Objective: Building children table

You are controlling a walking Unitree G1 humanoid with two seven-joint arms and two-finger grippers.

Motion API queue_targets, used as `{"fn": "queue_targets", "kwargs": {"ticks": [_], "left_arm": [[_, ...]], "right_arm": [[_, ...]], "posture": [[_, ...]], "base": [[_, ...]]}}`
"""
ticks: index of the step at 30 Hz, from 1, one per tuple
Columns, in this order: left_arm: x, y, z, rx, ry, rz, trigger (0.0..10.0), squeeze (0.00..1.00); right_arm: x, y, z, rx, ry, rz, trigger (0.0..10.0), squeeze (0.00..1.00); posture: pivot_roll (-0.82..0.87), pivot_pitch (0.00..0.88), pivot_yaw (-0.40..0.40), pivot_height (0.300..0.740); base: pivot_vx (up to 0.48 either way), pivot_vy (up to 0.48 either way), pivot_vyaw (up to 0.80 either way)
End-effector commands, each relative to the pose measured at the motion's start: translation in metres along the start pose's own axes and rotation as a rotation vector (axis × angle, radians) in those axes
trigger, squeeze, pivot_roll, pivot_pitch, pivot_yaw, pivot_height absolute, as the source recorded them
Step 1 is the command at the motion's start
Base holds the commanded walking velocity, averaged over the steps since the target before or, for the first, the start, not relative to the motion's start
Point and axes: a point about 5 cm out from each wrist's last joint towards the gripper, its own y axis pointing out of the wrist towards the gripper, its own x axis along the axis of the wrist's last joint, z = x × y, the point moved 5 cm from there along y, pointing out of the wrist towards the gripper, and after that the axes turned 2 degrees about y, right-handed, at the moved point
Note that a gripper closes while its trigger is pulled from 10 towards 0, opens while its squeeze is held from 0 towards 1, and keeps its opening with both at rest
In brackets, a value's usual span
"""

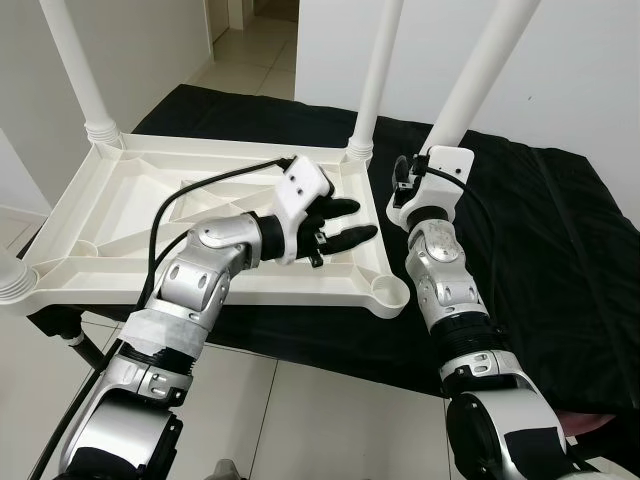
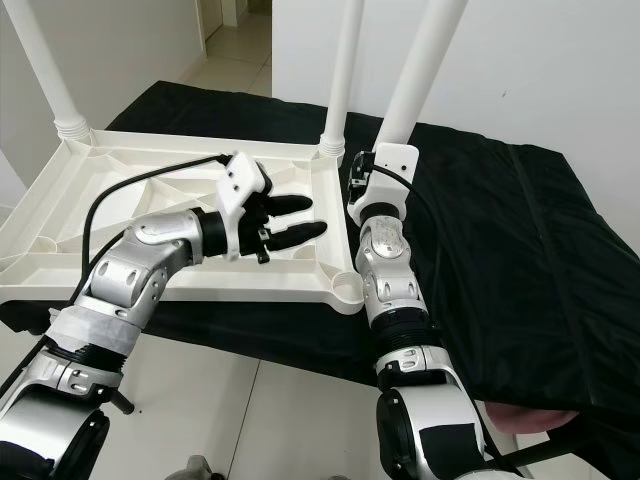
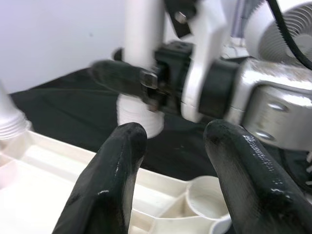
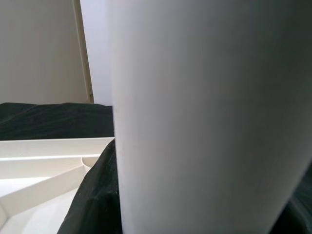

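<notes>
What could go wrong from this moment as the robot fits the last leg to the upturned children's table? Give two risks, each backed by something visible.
1. The loose table leg in the right gripper is tilted and off to the side of the empty corner socket; it may enter crooked and jam.
2. The upturned tabletop overhangs the black cloth's edge, and the open left gripper only hovers over it, so pushing could shift or tip it.

Upturned tabletop (image 1: pixel 120 215) lies on cloth-covered surface (image 1: pixel 560 260), left of centre. Fitted legs (image 1: pixel 375 75) stand at far corners, another leg (image 1: pixel 10 275) at near left. Near-right socket (image 1: pixel 392 293) holds nothing. Left hand (image 1: pixel 352 222) hovers over tabletop's underside. Right hand (image 1: pixel 405 178) at loose leg (image 1: pixel 480 70), just right of tabletop.
</notes>
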Motion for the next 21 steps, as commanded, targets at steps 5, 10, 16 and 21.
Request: {"fn": "queue_targets", "kwargs": {"ticks": [5,10,16,21], "left_arm": [[0.006,-0.015,0.046,0.431,-0.03,0.004,10.0,0.0],[0.005,-0.021,0.049,0.493,-0.036,-0.002,10.0,0.0],[0.004,-0.023,0.043,0.484,-0.005,-0.016,10.0,0.0],[-0.002,-0.024,0.033,0.457,0.007,-0.005,10.0,0.0]], "right_arm": [[-0.007,-0.004,0.002,0.021,-0.012,0.026,10.0,0.0],[-0.014,-0.009,-0.001,0.021,-0.024,0.039,10.0,0.0],[-0.023,-0.019,-0.002,0.031,-0.04,0.054,10.0,0.0],[-0.032,-0.031,-0.004,0.041,-0.049,0.073,10.0,0.0]], "posture": [[0.06,0.0,-0.079,0.74],[0.06,0.0,-0.078,0.74],[0.06,0.0,-0.077,0.74],[0.06,0.0,-0.07,0.74]], "base": [[0.0,0.0,0.0],[0.0,0.0,0.0],[0.0,0.0,0.0],[0.0,0.0,0.0]]}}
